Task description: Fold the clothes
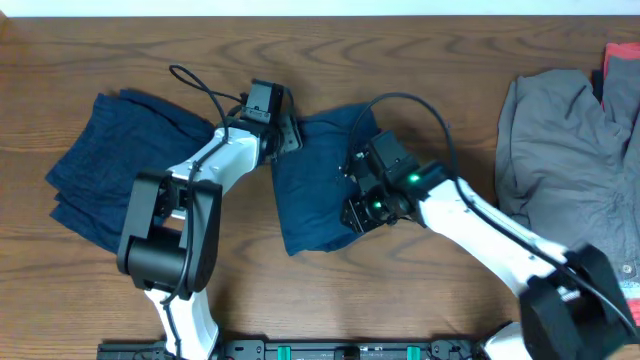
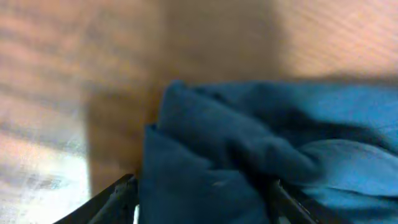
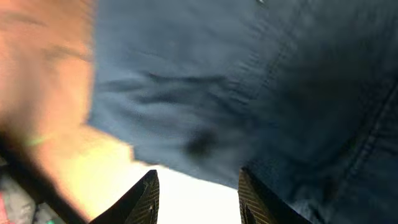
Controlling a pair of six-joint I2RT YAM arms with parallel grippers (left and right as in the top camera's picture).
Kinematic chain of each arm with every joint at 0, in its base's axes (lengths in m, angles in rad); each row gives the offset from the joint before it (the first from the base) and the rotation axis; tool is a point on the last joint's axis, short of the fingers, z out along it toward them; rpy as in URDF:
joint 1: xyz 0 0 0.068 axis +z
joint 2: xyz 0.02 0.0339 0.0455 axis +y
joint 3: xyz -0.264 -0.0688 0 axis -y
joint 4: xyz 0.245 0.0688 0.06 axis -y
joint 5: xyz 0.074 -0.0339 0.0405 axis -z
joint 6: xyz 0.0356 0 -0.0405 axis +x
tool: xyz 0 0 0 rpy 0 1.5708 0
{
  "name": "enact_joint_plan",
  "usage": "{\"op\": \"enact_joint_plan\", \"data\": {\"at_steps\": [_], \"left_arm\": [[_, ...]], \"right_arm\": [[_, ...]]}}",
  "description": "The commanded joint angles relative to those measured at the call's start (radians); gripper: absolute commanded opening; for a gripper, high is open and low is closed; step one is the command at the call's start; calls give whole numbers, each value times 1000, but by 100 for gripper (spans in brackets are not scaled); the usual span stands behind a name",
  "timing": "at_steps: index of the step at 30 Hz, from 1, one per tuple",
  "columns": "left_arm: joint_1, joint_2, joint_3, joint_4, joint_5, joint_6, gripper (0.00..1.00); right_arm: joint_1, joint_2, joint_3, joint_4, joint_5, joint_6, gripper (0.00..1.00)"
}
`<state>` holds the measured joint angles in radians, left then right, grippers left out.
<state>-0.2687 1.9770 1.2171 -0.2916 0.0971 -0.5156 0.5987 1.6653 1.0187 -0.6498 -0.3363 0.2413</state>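
Surface: brown wood-grain table (image 1: 430, 60); it fills the overhead view and everything lies on it.
Landmark: dark navy-blue denim-like garment (image 1: 305, 205) at mid-table. It lies roughly flat with one straight seamed edge, and all places below are given from it.
Second navy piece: rumpled dark navy-blue fabric heap (image 1: 105, 175), well apart to the left of the landmark garment, with its layers overlapping.
Grey piece: crumpled grey cloth garment (image 1: 560, 150), well apart to the right of the landmark garment and cut off by the frame edge.
Left arm: white-and-black arm (image 1: 205, 170) that reaches up to the landmark garment's top-left corner.
Right arm: white-and-black arm (image 1: 480, 225) that comes in from the lower right, with green lights at the wrist just beside the garment's right edge.
Left gripper (image 1: 283, 128): at the garment's top-left corner. In the left wrist view the black fingers (image 2: 121, 196) stand wide, and a bunched navy fold fills the gap. Cannot tell if the fold is pinched.
Right gripper (image 1: 355, 190): over the garment's right side. In the right wrist view the black fingers (image 3: 146, 193) are narrowly parted, with bright table showing between them. The cloth edge is just beyond the tips and nothing is clamped.
Red item: small red cloth edge (image 1: 622, 65), far right of the landmark garment and touching the grey garment's top.
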Motion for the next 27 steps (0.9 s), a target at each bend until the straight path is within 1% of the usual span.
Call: {"op": "enact_joint_plan", "data": {"at_steps": [1, 4, 8, 10, 11, 13, 15, 17, 21, 22, 23, 24, 25, 27], "left_arm": [[10, 23, 10, -99, -15, 18, 65], [10, 23, 10, -242, 3, 18, 63], [9, 23, 10, -466, 140, 18, 54], [8, 23, 10, -566, 202, 18, 47], [5, 23, 10, -616, 237, 18, 45], [1, 22, 10, -697, 297, 18, 41], [1, 12, 10, -752, 323, 20, 41], [5, -18, 10, -777, 322, 45, 41], [22, -141, 13, -758, 311, 48, 42], [28, -180, 13, -732, 298, 48, 45], [34, -220, 13, -700, 274, 48, 54], [37, -251, 13, -669, 245, 48, 83], [39, -280, 13, -638, 209, 49, 98], [39, -325, 13, -576, 124, 48, 98]], "right_arm": [[-3, 71, -22, 5, 90, 43, 38], [-19, 127, -22, 16, 196, 43, 38], [-72, 170, -22, 100, 371, 43, 38], [-106, 169, -22, 165, 459, 43, 42], [-124, 165, -19, 206, 496, 43, 47], [-158, 163, -8, 287, 523, 28, 50], [-184, 160, 16, 322, 493, 4, 50], [-196, 158, 38, 320, 457, 4, 50], [-199, 158, 48, 296, 429, 4, 52], [-198, 158, 48, 285, 429, 4, 53], [-198, 158, 48, 272, 429, 5, 54], [-198, 158, 48, 262, 429, 5, 55], [-198, 158, 48, 253, 429, 5, 55], [-198, 158, 48, 237, 429, 5, 55]]}}
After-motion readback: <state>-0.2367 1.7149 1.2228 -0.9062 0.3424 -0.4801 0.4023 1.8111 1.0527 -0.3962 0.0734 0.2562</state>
